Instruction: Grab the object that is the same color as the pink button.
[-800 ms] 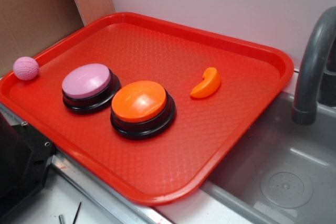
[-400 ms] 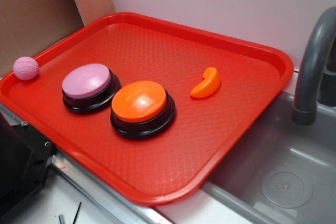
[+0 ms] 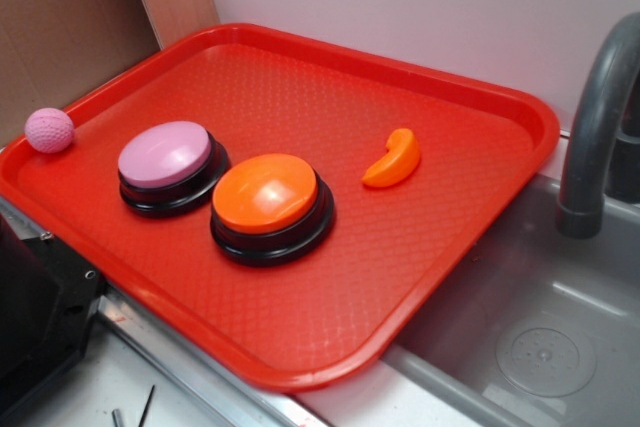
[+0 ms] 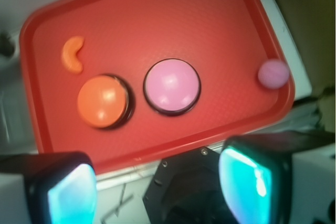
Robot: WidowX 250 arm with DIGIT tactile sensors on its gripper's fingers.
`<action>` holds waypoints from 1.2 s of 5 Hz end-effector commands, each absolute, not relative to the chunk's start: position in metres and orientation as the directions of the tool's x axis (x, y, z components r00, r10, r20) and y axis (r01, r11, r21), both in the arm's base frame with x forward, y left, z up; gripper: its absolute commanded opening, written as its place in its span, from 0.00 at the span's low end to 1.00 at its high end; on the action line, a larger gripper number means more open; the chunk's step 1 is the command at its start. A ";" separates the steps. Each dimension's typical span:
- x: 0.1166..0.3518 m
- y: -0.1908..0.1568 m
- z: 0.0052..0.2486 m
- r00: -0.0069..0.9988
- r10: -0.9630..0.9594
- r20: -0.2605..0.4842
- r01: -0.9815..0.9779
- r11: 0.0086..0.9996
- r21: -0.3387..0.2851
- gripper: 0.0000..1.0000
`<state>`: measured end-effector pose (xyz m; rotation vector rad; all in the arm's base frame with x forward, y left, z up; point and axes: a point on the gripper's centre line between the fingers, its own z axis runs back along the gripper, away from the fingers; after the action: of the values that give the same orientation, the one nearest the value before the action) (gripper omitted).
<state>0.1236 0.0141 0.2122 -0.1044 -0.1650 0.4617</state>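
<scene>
Wrist view: pink ball (image 4: 273,73) beyond tool's (image 4: 160,187) parted fingers

Two buttons (image 3: 165,165) (image 3: 270,206), one ball (image 3: 49,130), one orange piece (image 3: 393,159), one tray (image 3: 480,217).

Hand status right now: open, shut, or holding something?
Hand: open, holding nothing, high above the tray, nowhere near the pink ball.

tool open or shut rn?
Open: in the wrist view the tool shows two fingers wide apart, nothing between them.
</scene>
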 end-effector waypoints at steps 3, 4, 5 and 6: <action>0.120 0.083 0.119 0.317 0.924 0.214 -0.937 0.340 -0.083 1.00; 0.118 0.096 0.106 0.227 0.948 0.224 -0.967 0.246 -0.060 1.00; 0.120 0.112 0.090 0.138 0.955 0.262 -0.989 0.148 -0.018 1.00; 0.125 0.128 0.077 0.061 0.953 0.296 -0.998 0.062 0.006 1.00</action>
<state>0.1295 0.1229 0.0674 0.2377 -0.1869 1.4776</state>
